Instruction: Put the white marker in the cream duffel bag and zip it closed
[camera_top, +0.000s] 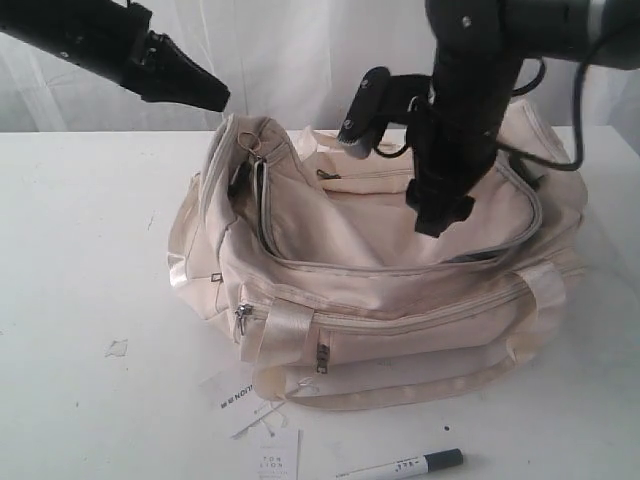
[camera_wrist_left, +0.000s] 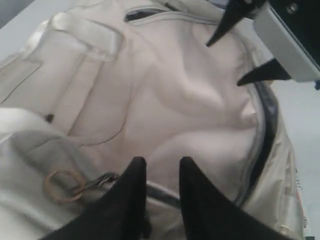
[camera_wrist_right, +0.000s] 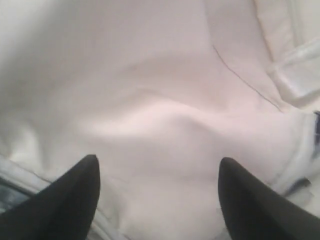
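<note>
The cream duffel bag (camera_top: 400, 310) lies in the middle of the white table, its grey top zipper (camera_top: 400, 262) curving round a sagging top flap. In front of it, near the table's front edge, the white marker (camera_top: 400, 466) with a dark cap lies on the table, touched by neither gripper. My right gripper (camera_top: 445, 218) hangs wide open just over the flap, with only cream fabric between its fingers (camera_wrist_right: 90, 175). My left gripper (camera_top: 215, 98) hovers above the bag's left end, narrowly open and empty (camera_wrist_left: 160, 167), over a zipper pull with a ring (camera_wrist_left: 60, 185).
White paper hang tags (camera_top: 275, 450) lie on the table in front of the bag, left of the marker. A white curtain hangs behind the table. The right gripper (camera_wrist_left: 240, 50) shows across the bag in the left wrist view. Bare table surface (camera_top: 90, 250) lies left of the bag.
</note>
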